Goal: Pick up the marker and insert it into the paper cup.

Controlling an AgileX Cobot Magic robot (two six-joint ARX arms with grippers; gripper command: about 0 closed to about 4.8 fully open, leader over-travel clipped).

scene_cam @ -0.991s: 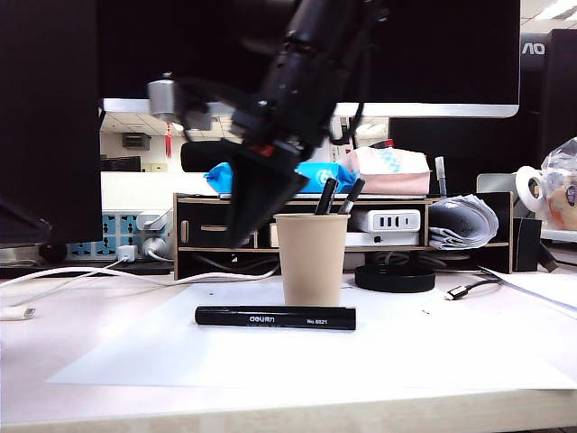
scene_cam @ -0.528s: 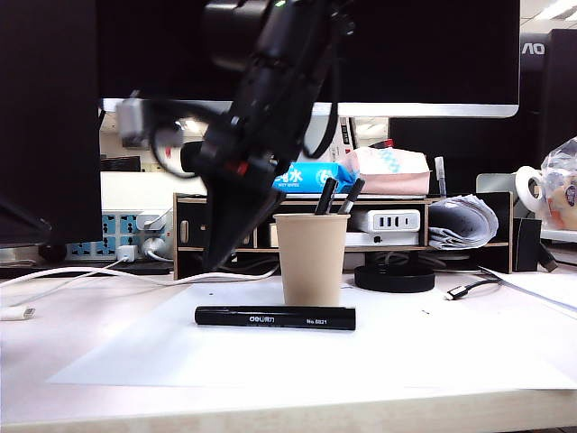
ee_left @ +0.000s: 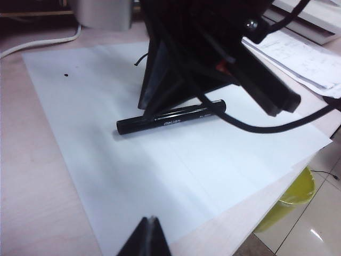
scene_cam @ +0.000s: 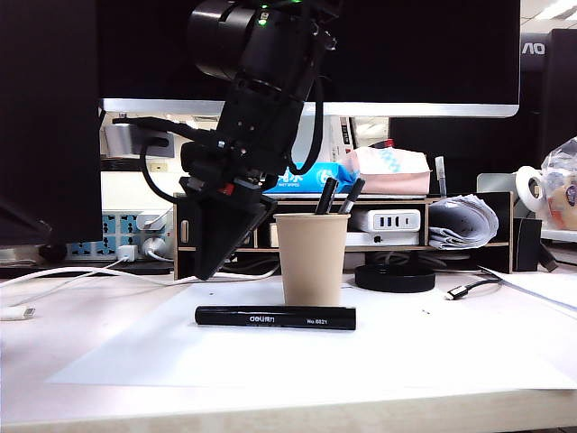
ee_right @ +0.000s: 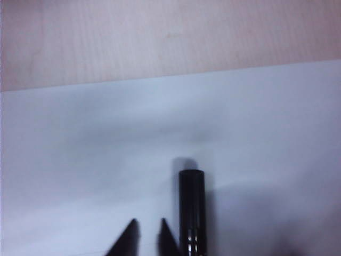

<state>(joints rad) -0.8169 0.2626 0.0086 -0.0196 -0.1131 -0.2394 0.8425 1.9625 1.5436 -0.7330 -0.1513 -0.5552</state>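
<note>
Exterior view: right gripper now lower and further toward the left of the frame than a second ago, tips hanging just above and behind the cap-less left end of the marker. No contact visible. Marker flat on the white paper sheet, logo facing the camera, directly in front of the paper cup and close to its base. Cup upright, two other dark pens already standing inside. Spread of the fingers not readable from this angle.

Left wrist view: left gripper at the near edge of the sheet, well apart from the marker, fingertips pressed together, nothing held. Right arm seen from behind, standing over the marker and hiding part of the barrel.

Right wrist view: right gripper with a narrow gap between the two tips, partly parted, empty. Marker end just beside one tip, outside the gap rather than between the fingers.

Meaning for the task: approach phase, descent under way, grasp not yet made. Judged requirement: sideways correction to bring the barrel between the fingers before closing; otherwise risk of a fingertip pushing the marker and rolling it across the sheet.
</note>
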